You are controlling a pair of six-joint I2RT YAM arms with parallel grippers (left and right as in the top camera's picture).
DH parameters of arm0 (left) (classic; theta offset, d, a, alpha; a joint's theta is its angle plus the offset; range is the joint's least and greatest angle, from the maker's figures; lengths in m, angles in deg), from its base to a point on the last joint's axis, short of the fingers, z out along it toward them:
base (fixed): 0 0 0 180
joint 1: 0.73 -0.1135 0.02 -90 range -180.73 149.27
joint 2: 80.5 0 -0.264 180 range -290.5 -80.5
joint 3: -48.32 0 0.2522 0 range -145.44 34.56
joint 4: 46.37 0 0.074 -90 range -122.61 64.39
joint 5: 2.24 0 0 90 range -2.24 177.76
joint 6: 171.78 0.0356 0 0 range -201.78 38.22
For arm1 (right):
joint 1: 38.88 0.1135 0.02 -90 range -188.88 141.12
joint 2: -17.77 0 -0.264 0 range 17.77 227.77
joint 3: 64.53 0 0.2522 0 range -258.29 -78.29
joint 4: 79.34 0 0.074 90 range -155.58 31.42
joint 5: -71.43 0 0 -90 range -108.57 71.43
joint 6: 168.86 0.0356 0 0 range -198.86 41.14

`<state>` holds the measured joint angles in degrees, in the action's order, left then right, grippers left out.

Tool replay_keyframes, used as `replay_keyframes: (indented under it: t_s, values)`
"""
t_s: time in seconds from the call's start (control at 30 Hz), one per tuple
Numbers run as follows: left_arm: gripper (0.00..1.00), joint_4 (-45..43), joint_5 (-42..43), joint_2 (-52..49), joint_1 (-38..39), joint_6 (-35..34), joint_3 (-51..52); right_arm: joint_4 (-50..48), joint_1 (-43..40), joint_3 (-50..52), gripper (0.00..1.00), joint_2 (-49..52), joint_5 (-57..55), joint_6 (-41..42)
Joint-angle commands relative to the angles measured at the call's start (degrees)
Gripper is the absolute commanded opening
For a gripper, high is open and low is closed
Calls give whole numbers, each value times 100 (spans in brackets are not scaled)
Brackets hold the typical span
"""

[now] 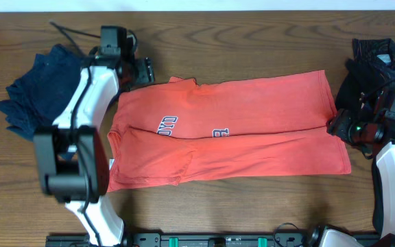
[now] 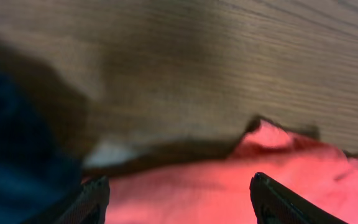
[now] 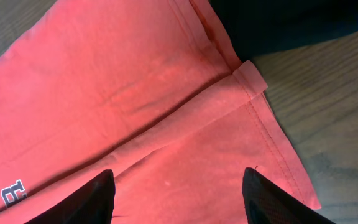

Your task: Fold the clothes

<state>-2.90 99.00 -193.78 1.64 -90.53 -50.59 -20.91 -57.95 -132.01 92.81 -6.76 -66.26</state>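
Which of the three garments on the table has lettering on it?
The coral-red T-shirt, spread flat in the middle; navy-and-white letters show along its fold. The navy garment at the left and the black garment at the right are bunched.

left wrist view blurred | chest lettering (image 1: 168, 126) part-hidden in fold, unreadable | navy garment (image 1: 36, 89) partly behind left arm (image 1: 91, 92) | black garment (image 1: 372, 65) partly under right arm (image 1: 391, 118)

Left hand (image 2: 178, 202) and right hand (image 3: 178, 196) both part open
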Motion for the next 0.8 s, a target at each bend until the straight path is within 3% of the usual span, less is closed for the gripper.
replay_keyframes:
  t_s: [0.0,0.23,0.47,0.73,0.77]
  values:
    - [74,57,13,-503,20,214,-299,11,-37,-66,64,-4,66,-114]
    - [74,348,15,-1014,74,210,-297,-2,-37,-66,64,-4,66,-114]
    - [58,874,13,-1054,157,210,-295,-9,-37,-66,64,-4,66,-114]
    - [59,1054,15,-883,157,210,-297,15,-37,-66,64,-4,66,-155]
    - [52,1056,13,-831,157,212,-297,15,-37,-66,64,-4,57,-155]
